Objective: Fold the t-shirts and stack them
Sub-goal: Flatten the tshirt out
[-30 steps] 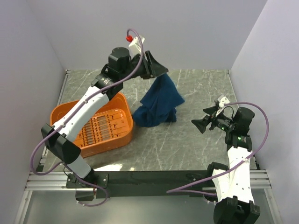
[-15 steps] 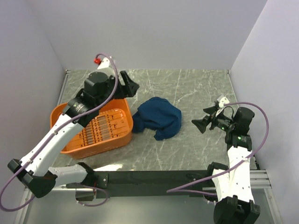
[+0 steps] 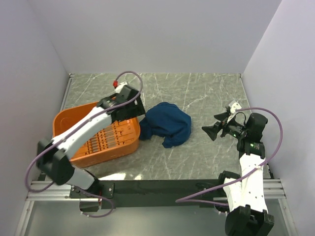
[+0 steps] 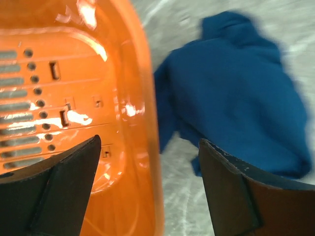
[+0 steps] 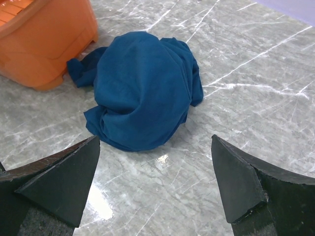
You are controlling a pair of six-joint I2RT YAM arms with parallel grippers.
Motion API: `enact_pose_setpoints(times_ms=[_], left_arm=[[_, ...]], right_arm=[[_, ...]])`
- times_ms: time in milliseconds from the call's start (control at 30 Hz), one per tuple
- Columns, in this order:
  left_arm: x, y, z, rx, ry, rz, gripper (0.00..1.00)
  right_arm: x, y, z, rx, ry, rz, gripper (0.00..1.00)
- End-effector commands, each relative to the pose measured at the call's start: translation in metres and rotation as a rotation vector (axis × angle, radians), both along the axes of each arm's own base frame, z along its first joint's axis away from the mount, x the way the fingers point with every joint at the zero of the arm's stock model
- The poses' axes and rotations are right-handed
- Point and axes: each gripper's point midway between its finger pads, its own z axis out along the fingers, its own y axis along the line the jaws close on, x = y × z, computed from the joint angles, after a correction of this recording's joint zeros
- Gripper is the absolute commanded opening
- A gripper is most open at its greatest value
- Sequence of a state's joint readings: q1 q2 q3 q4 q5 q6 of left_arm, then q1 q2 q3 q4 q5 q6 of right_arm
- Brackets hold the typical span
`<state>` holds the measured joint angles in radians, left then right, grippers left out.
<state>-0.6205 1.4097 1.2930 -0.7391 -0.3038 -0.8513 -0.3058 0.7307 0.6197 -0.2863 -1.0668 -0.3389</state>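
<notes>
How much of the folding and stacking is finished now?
Done: the dark blue cotton t-shirt lies out of the orange plastic basket, crumpled on the grey marbled table. In hand: nothing; the left pincer and right pincer are open, empty. Left: spreading, folding, stacking.

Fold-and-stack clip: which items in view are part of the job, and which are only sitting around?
Part of the job:
- navy t-shirt, crumpled, not yet folded
- left end effector, open
- right end effector, open, facing the shirt
- orange basket, beside the shirt

Just sitting there:
- nothing
</notes>
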Motion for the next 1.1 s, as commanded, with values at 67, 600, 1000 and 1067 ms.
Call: enact_pose_setpoints(times_ms=[67, 600, 1000, 1067], left_arm=[[0.014, 0.002, -0.040, 0.113, 0.136, 0.107, 0.84], [0.022, 0.012, -0.040, 0.348, 0.119, -0.127, 0.00], [0.000, -0.010, -0.005, 0.483, -0.161, -0.879, 0.00], [-0.002, -0.002, -0.007, 0.564, -0.187, -0.952, 0.00]], right_arm=[[0.001, -0.002, 0.002, -0.012, -0.021, -0.001, 1.00], [0.000, -0.002, 0.004, -0.022, -0.034, 0.002, 1.00], [-0.001, -0.002, 0.004, -0.021, -0.034, 0.003, 1.00], [-0.002, -0.001, 0.004, -0.019, -0.034, 0.006, 1.00]])
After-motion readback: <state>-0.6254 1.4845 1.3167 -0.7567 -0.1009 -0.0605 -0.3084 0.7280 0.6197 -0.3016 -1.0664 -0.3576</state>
